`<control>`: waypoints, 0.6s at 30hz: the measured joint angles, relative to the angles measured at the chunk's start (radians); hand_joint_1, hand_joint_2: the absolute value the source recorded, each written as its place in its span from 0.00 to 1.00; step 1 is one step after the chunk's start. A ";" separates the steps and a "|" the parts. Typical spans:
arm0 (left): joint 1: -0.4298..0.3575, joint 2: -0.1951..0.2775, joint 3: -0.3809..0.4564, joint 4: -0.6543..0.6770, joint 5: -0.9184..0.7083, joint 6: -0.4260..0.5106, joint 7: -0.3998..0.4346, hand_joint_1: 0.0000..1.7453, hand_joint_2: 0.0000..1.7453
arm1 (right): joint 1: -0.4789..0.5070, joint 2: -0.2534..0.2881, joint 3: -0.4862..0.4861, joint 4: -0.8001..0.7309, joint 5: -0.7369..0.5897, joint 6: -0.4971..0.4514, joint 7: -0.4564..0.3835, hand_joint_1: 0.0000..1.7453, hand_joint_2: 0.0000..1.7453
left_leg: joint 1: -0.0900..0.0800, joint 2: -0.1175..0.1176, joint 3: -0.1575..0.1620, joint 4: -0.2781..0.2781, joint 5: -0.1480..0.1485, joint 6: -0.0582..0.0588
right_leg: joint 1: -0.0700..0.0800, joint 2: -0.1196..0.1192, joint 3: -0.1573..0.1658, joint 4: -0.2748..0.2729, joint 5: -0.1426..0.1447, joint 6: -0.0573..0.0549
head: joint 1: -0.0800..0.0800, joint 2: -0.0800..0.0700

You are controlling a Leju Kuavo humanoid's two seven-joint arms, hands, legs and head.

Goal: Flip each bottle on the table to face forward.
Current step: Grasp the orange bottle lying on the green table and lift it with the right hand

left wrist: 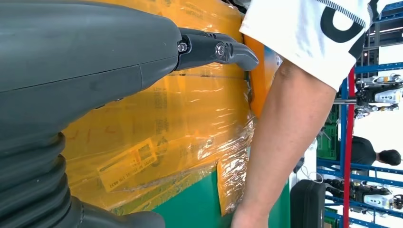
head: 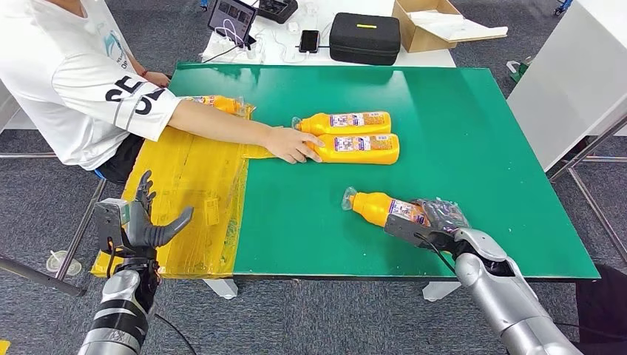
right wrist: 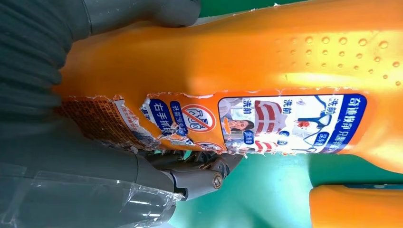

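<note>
Several orange bottles lie on the green table. My right hand grips the base of the nearest bottle, which lies on its side with its cap pointing left; the right wrist view shows its torn label and orange body against my fingers. Two more bottles lie side by side at mid-table, and a person's hand rests on the nearer one. Another bottle lies behind the person's forearm. My left hand is held open above the table's left front part.
Yellow plastic wrap covers the table's left part. The person sits at the left, arm stretched over the wrap. Behind the table stand a black case, a cardboard box and a tablet.
</note>
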 joint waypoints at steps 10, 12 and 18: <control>-0.002 -0.009 0.001 0.019 0.005 -0.013 0.000 0.00 1.00 | 0.071 0.036 -0.041 -0.058 -0.118 -0.115 -0.154 1.00 1.00 | 0.000 0.000 0.000 0.000 0.000 0.000 | 0.000 0.000 0.000 0.000 0.000 0.000 | 0.000 0.000; -0.003 -0.015 0.001 0.022 0.006 -0.016 0.000 0.00 1.00 | 0.095 0.066 -0.050 -0.077 -0.124 -0.152 -0.181 1.00 1.00 | 0.000 0.000 -0.001 0.000 0.000 0.000 | 0.000 0.001 -0.001 0.000 0.000 0.000 | 0.000 0.000; 0.004 -0.042 -0.001 0.017 0.059 -0.076 0.033 0.00 1.00 | 0.152 0.175 -0.098 -0.140 -0.106 -0.398 -0.360 1.00 1.00 | 0.001 0.000 -0.002 0.000 0.000 -0.001 | 0.000 0.001 -0.002 0.000 0.000 0.000 | 0.000 0.000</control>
